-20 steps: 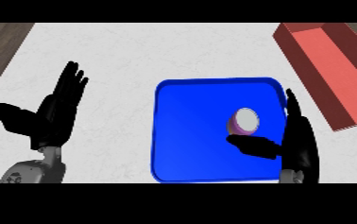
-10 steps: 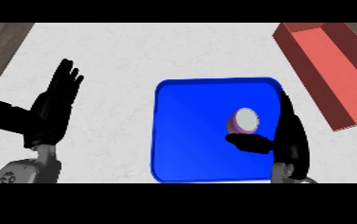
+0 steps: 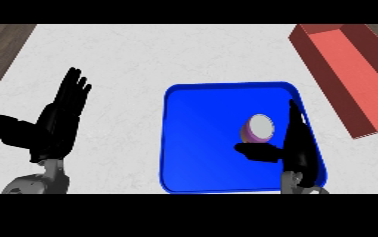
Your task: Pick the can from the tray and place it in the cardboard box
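Lower right, right robot hand (image 3: 301, 146): fingers straight, thumb out, holding nothing, beside can (image 3: 258, 128) on blue tray (image 3: 193, 146)
Left robot hand (image 3: 59, 121): open, resting

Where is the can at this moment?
In the head view, the can stands on the right part of the blue tray, just left of the right hand, whose thumb reaches below it.

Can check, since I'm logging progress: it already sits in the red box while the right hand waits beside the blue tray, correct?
Not quite. The head view shows the can on the blue tray, not in the box. The open right hand is beside it.
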Robot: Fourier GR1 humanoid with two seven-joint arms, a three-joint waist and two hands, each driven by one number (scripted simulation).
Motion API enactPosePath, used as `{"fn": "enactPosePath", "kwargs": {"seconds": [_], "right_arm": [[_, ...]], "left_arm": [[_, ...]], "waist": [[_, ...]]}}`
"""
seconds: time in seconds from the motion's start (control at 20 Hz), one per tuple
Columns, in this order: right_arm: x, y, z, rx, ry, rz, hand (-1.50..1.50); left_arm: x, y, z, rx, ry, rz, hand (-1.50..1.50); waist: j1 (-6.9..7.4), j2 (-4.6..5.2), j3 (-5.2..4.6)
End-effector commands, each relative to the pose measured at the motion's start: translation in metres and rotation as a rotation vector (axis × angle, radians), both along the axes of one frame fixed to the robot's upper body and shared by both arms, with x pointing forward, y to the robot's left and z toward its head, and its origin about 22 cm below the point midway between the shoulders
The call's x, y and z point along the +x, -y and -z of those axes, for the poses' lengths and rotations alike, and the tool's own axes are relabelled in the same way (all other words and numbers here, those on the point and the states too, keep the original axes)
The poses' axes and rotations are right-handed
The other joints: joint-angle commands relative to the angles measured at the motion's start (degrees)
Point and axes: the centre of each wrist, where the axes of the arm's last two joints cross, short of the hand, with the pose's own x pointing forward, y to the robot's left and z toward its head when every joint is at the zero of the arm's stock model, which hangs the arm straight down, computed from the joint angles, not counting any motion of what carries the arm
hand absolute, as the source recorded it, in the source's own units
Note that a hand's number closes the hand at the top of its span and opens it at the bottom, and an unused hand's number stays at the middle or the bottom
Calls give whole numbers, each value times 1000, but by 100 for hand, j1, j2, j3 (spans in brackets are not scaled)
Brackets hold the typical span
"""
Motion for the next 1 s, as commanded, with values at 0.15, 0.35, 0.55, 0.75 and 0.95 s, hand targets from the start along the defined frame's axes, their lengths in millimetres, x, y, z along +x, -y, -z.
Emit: {"fn": "enactPosePath", "kwargs": {"seconds": [0.15,0.35,0.55,0.75,0.95], "right_arm": [[-2,-8,12,39,-52,67,-150],[-2,-13,13,39,-74,45,-150],[12,-7,9,27,-68,36,-150],[13,-25,21,13,-75,26,-150],[-3,-10,36,0,-34,20,150]], "left_arm": [[5,5,-4,-4,-9,10,0],[9,-13,12,-5,2,10,0],[18,1,3,-17,-7,2,0],[19,-7,-2,-4,19,-5,0],[16,-9,7,5,-3,-15,0]], "waist": [[-5,0,0],[-13,2,-2],[-14,3,-1],[-5,3,-1],[-20,0,-1]]}}
